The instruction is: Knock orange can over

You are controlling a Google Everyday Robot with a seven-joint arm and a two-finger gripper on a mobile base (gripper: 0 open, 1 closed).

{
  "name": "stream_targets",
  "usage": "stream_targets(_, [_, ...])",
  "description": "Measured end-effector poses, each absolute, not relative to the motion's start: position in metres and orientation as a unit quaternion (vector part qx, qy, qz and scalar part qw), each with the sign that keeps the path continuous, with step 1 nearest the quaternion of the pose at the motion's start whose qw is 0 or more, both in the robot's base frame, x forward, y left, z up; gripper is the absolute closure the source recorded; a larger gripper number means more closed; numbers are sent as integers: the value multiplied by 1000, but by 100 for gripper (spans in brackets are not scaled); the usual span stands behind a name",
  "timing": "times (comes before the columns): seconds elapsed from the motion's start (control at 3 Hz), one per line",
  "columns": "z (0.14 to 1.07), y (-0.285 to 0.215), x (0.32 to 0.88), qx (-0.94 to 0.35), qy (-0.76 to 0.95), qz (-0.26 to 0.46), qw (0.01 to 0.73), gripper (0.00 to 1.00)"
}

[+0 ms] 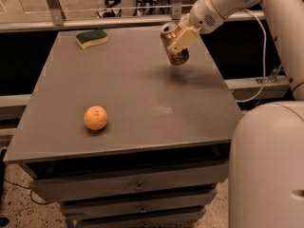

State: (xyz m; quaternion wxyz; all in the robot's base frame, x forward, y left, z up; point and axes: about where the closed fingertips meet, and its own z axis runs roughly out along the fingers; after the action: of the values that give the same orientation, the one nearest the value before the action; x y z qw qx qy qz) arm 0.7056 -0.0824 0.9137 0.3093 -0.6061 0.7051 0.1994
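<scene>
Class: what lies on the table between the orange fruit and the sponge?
Only bare tabletop between fruit and sponge, as the camera view shows. The gripper grips the tilted can near the far right corner.

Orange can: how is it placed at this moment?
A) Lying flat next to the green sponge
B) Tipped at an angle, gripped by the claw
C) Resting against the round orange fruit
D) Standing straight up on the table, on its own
B: the can leans clearly off vertical with the claw closed on it, near the far right corner of the table, well away from the sponge and the fruit.
</scene>
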Motion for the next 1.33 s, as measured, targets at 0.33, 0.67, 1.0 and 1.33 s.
stream_targets(0.33, [900, -115, 689, -650, 699, 153, 254, 100])
stream_targets(0.67, [894, -129, 679, -685, 683, 118, 222, 100])
stream_targets(1.0, [886, -122, 666, -733, 646, 90, 193, 92])
stream_targets(1.33, [871, -103, 643, -781, 598, 79, 163, 74])
